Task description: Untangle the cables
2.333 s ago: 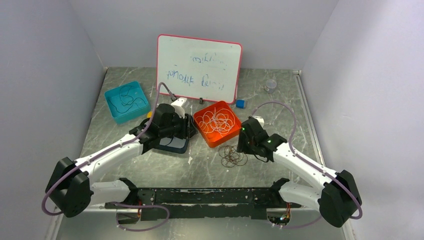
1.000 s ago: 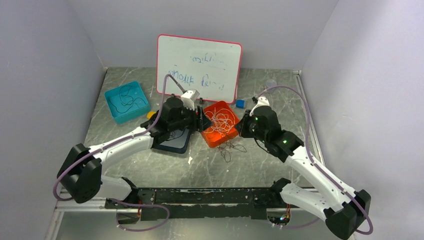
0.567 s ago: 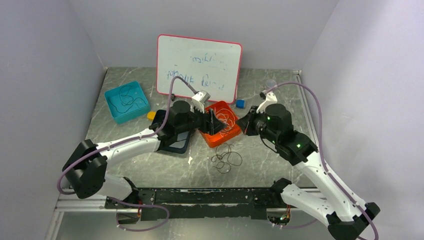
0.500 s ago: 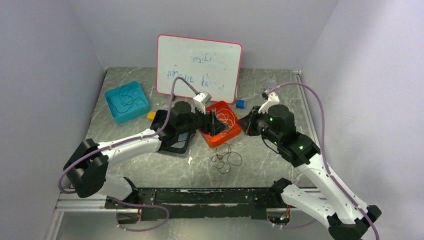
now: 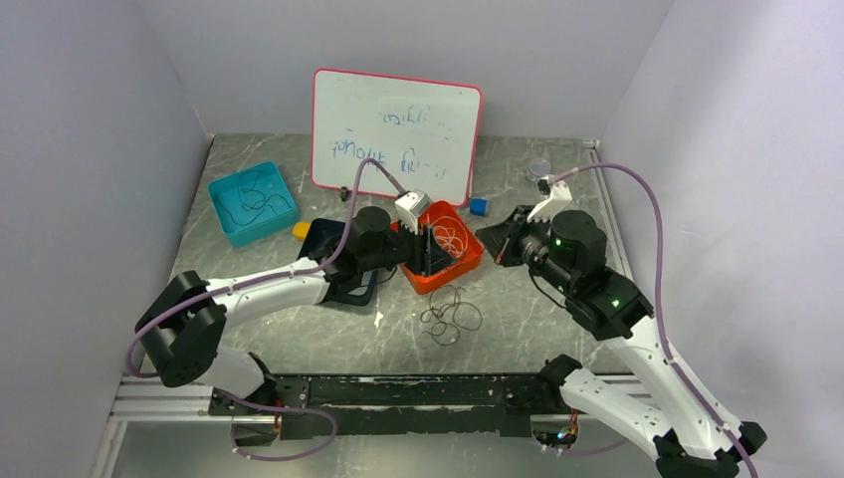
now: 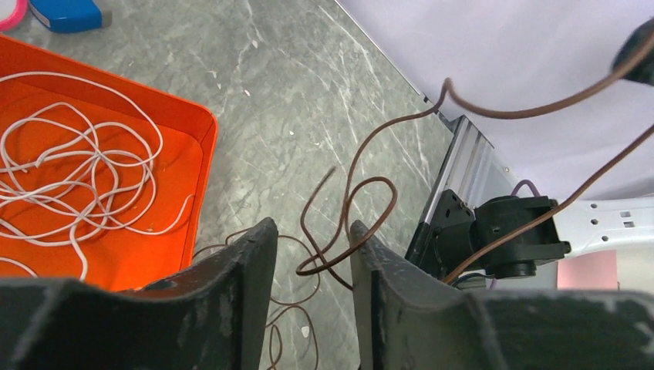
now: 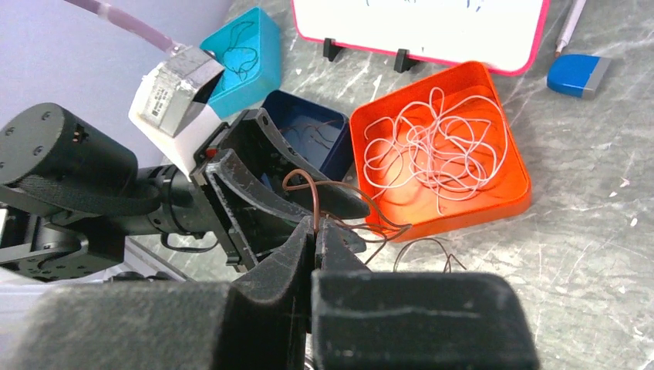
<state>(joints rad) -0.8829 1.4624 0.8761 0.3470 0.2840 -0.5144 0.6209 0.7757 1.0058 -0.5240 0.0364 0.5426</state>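
My left arm reaches long and low from the lower left of the overhead view toward the centre. Its wrist is rolled so that my left gripper [image 5: 428, 254] hangs over the near corner of the orange tray [image 5: 435, 282]. Those jaws stand parted and clasp nothing; a loop of the brown cable [image 6: 348, 193] hangs just past the fingertips.

My right arm rears up from the lower right, elbow high, forearm pointing left at the tray. My right gripper [image 7: 315, 231] is clenched on that brown cable. The cable rises from the pinch, arcs beside my left fingers, and hangs clear of a separate tangle on the table at centre frame.

The white cables [image 7: 436, 142] lie heaped in the orange tray. The black cable [image 5: 254, 199] sits in the teal tray [image 5: 265, 230] at upper left.
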